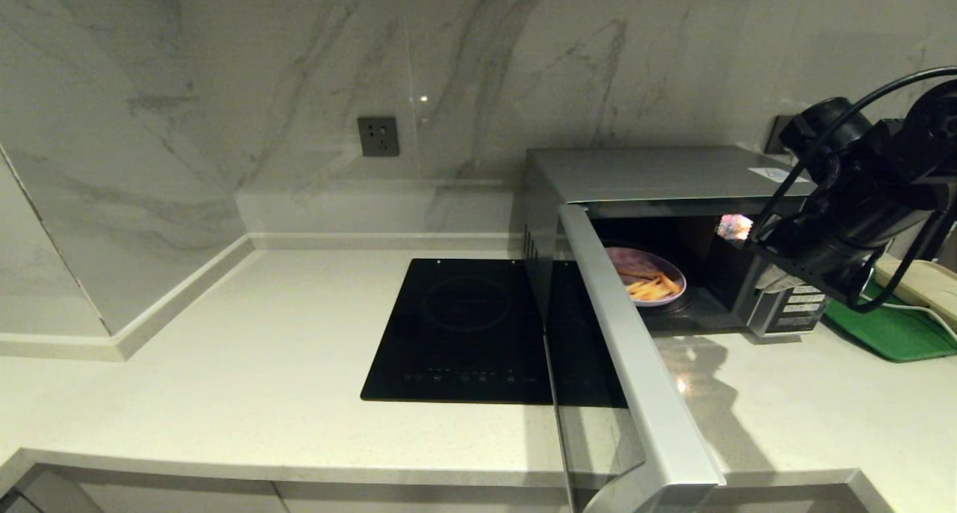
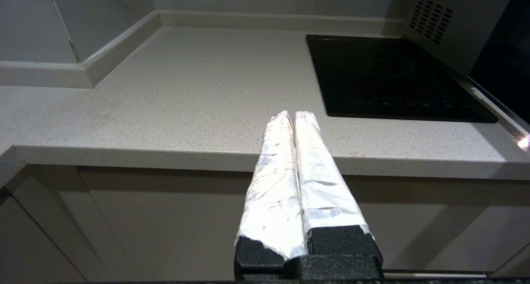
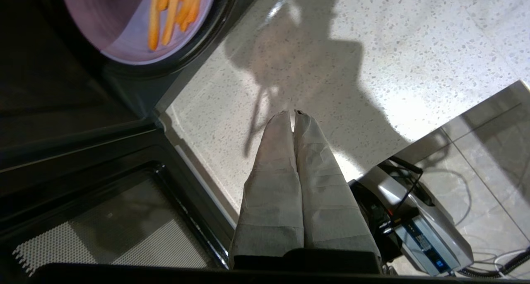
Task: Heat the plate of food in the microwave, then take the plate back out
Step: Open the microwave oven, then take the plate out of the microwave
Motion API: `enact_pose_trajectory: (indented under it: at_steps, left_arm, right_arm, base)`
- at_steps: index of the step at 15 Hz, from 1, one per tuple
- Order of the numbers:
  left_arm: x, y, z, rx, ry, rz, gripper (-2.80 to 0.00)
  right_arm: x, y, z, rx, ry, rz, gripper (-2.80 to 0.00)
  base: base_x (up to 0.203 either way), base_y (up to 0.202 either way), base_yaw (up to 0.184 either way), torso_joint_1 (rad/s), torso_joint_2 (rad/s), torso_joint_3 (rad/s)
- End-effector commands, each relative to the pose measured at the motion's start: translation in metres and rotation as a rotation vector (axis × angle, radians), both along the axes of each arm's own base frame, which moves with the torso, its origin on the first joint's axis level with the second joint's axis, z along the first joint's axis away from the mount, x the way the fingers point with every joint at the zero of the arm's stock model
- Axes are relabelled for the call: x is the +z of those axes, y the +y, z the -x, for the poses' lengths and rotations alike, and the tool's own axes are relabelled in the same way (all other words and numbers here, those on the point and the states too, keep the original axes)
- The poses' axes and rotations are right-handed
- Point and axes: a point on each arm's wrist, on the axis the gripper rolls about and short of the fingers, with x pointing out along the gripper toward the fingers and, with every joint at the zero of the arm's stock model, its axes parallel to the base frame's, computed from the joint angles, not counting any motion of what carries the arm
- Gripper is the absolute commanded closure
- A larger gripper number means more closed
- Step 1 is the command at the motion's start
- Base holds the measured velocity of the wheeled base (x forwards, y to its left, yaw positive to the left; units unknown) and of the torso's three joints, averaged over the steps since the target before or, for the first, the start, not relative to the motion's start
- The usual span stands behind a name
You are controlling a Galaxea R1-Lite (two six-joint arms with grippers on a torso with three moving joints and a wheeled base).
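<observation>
Microwave (image 1: pixel 658 176) door open, plate of food (image 1: pixel 647 275) inside; right gripper (image 3: pixel 293 112) closed, empty, above counter (image 3: pixel 372 68); left gripper (image 2: pixel 292 114) closed, parked

No lettering, label or number anywhere is clear enough to read.

Head view: from above, facing down and forward at the microwave (image 1: pixel 643 199). Left wrist: low before the surface (image 2: pixel 186 97), left of the microwave (image 2: pixel 443 23). Right wrist: close over its open door (image 3: pixel 103 217); all sharing microwave and surface.

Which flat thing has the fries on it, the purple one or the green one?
The round purple plate inside the open microwave holds them. The green tray sits outside, beside the microwave.
</observation>
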Motion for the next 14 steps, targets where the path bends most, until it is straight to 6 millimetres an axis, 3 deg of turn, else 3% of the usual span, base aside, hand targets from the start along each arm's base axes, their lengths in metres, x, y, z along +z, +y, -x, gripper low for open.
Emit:
enact_pose_trajectory:
  at_steps: [1,3,4,5,8,14]
  left_arm:
    - [0.000,0.000,0.000,0.001,-0.001,0.001,0.00]
    - [0.000,0.000,0.000,0.000,-0.001,0.001,0.00]
    - [0.000,0.000,0.000,0.000,-0.001,0.001,0.00]
    - [0.000,0.000,0.000,0.000,-0.001,0.001,0.00]
    - [0.000,0.000,0.000,0.000,-0.001,0.001,0.00]
    - [0.000,0.000,0.000,0.002,-0.001,0.001,0.00]
  right_arm:
    - [-0.005,-0.001,-0.005,-0.007,0.017,0.002,0.00]
    - [-0.005,-0.001,-0.007,0.002,0.012,0.005,0.00]
    - [-0.004,0.000,-0.008,0.004,0.009,0.006,-2.52]
    - [-0.003,0.000,-0.009,0.005,0.001,0.005,-2.80]
    - [-0.011,0.002,-0.018,0.030,0.022,-0.052,-2.80]
    - [-0.061,0.006,-0.051,-0.006,0.110,-0.113,-2.80]
  base:
    - [0.000,0.000,0.000,0.000,0.00,0.000]
    - [0.000,0.000,0.000,0.000,0.00,0.000]
    - [0.000,0.000,0.000,0.000,0.00,0.000]
    - [0.000,0.000,0.000,0.000,0.00,0.000]
    - [0.000,0.000,0.000,0.000,0.00,0.000]
    - [0.000,0.000,0.000,0.000,0.00,0.000]
